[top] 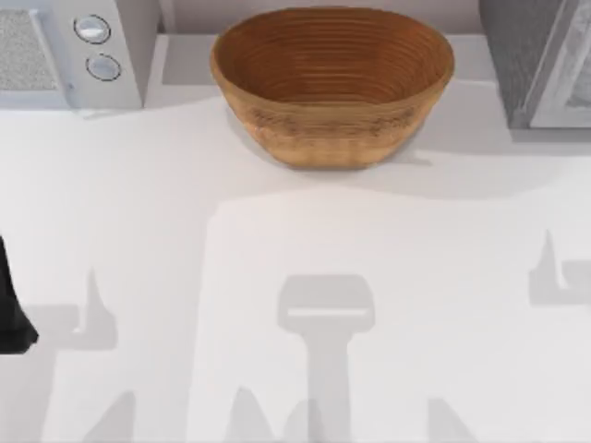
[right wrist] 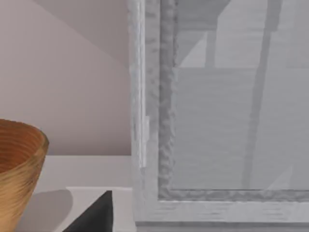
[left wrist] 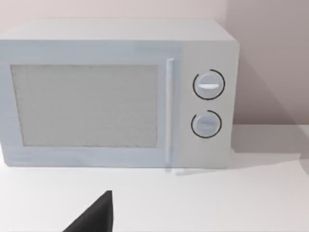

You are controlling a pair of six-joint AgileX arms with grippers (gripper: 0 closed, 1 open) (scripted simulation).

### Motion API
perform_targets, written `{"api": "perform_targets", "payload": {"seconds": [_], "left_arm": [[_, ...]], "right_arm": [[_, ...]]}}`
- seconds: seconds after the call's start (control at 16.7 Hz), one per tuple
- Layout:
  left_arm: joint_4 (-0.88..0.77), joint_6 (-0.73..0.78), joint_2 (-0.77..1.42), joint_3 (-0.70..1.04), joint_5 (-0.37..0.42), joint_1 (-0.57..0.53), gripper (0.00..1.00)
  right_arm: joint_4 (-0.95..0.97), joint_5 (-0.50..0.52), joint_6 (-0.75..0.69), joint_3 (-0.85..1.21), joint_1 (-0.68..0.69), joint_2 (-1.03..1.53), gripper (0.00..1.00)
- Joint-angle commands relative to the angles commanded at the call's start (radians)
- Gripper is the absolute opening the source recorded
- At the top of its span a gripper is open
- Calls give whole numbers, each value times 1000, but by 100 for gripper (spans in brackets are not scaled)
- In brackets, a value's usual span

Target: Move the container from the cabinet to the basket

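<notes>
The brown wicker basket [top: 332, 83] stands at the back middle of the table, and its rim [right wrist: 19, 145] also edges the right wrist view. The dark grey cabinet [top: 517, 55] sits at the back right. Its pale framed door [right wrist: 149, 121] looms close in the right wrist view. The container is out of view. A dark part of my left gripper [left wrist: 94, 217] points toward the white appliance. A dark part of my right gripper [right wrist: 94, 215] sits low in front of the cabinet door's corner. A piece of my left arm [top: 14, 314] shows at the table's left edge.
A white appliance [top: 74, 55] with two round knobs [left wrist: 208, 84] stands at the back left. The white table [top: 295, 277] carries grey shadows of both arms across its front half.
</notes>
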Motion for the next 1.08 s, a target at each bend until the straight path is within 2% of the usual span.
{"api": "perform_targets", "payload": {"seconds": [0.42, 0.66, 0.9, 1.08], "left_arm": [[0, 0, 0, 0, 0, 0, 100], [0, 0, 0, 0, 0, 0, 100], [0, 0, 0, 0, 0, 0, 100], [0, 0, 0, 0, 0, 0, 100]], "right_arm": [[-154, 73, 6, 679, 66, 487, 100], [-233, 110, 10, 1001, 102, 738, 100], [-292, 137, 12, 1253, 128, 924, 100], [-316, 149, 14, 1349, 139, 1001, 100]]}}
